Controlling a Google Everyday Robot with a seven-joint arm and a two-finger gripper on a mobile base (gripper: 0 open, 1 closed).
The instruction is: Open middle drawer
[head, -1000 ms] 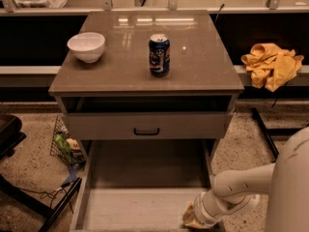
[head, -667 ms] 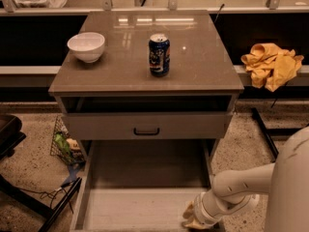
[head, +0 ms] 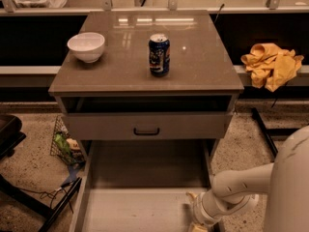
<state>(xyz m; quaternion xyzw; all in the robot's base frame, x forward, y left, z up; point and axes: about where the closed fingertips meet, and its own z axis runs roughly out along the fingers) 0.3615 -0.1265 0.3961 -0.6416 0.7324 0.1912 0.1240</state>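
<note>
Unmoved since before: parks gripper (head: 195, 223) off front-right corner of desk (head: 205, 74), grasp unreadable; pre-approach, needs reach to middle drawer (head: 104, 125) handle (head: 146, 131).

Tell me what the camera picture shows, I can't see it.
The robot's white hand hangs low at the right front corner of a pulled-out bottom drawer, below the grey middle drawer with a small black handle, which looks shut. On the brown cabinet top stand a white bowl and a blue drinks can.
</note>
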